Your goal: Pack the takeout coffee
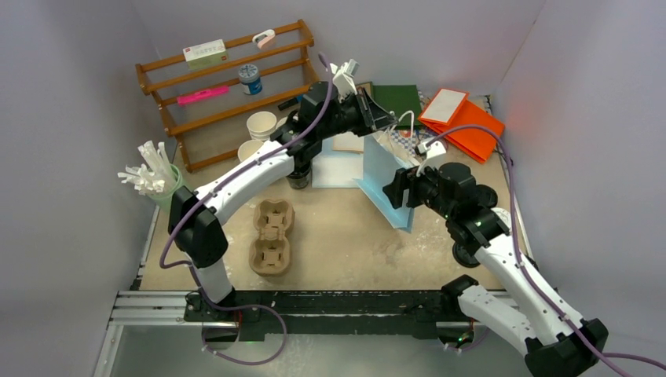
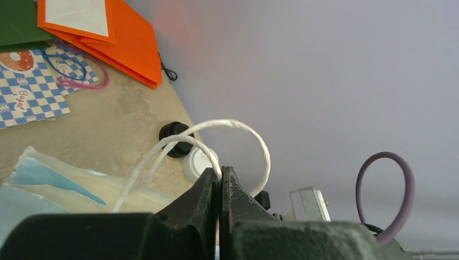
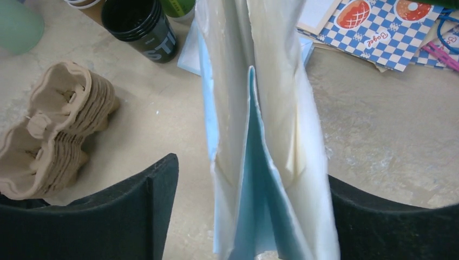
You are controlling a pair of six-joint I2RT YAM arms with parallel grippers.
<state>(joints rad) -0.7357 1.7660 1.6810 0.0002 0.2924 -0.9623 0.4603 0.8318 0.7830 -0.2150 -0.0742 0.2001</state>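
We've got the left hand (image 2: 219,176) clenched on the bag handle (image 2: 238,124), right hand (image 3: 249,181) released astride the bag (image 3: 270,135), and the coffee (image 2: 196,162) sits left of it.

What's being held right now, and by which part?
The left fingers pinch the blue bag by its white handle; the right fingers straddle it, open.

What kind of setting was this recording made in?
Most likely a lab bench dressed as a café takeout counter, inside a plain white enclosure: stacked pulp cup carriers, paper cups, a tub of straws and folded paper bags.
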